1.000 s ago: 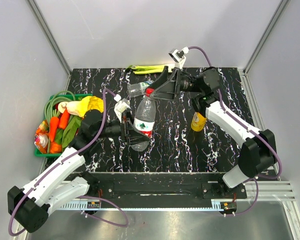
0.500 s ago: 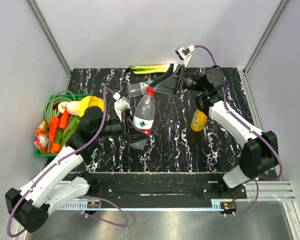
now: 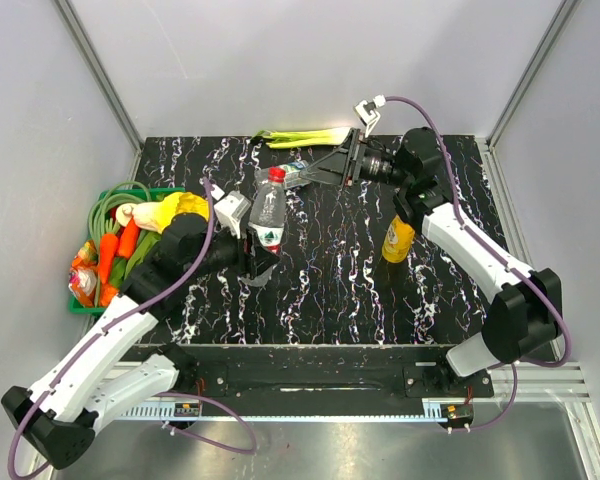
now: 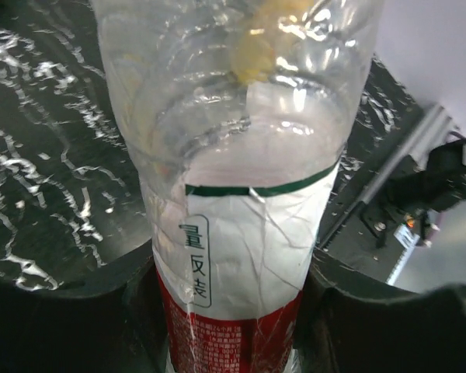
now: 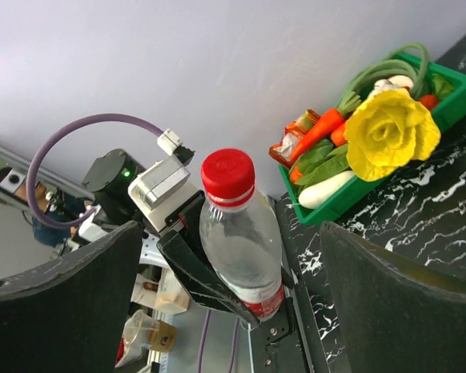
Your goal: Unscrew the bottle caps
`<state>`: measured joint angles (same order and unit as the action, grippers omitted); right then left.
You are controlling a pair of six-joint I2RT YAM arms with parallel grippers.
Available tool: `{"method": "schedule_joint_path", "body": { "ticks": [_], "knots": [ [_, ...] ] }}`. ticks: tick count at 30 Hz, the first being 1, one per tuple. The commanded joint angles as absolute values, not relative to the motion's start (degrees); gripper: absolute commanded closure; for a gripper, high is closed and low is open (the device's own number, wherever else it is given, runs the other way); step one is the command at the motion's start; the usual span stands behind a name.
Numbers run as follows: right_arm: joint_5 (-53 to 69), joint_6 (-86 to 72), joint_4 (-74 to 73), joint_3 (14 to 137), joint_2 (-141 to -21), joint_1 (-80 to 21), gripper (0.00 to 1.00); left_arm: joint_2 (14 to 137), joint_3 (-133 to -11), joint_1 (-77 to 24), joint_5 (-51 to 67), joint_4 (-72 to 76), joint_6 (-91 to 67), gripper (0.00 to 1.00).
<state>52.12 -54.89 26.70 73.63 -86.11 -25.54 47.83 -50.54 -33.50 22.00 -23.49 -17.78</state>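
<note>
Red cap (image 5: 227, 176) on red-labelled bottle (image 3: 268, 215), clamped by left gripper (image 3: 260, 262), faces right gripper (image 3: 315, 172), jaws wide open, for unscrewing.

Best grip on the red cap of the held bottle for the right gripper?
Pinch the side wall of the red round plastic cap, end-on along the axis of the clear bottle: it faces the open right gripper; the left gripper clamps the body.

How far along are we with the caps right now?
Done: nothing visibly; the red cap sits on the red-labelled bottle. In hand: the left gripper clamps that bottle, and the right gripper is open, facing the cap without touching it. Left: this cap, plus the juice bottle and the lying bottle, whose caps I cannot make out.
</note>
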Motion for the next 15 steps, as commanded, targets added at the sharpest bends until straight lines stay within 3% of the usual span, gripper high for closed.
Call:
{"method": "schedule_joint_path", "body": {
  "ticks": [1, 15],
  "knots": [
    [47.9, -50.3, 18.2, 77.3, -84.2, -25.2, 0.0, 48.2, -54.6, -34.8, 8.4, -28.4, -16.5, 0.85],
    [42.7, -47.0, 4.8, 82.5, -87.8, -27.3, 0.0, 58.2, -62.8, -47.7, -20.2, -39.2, -18.0, 0.86]
  ]
}}
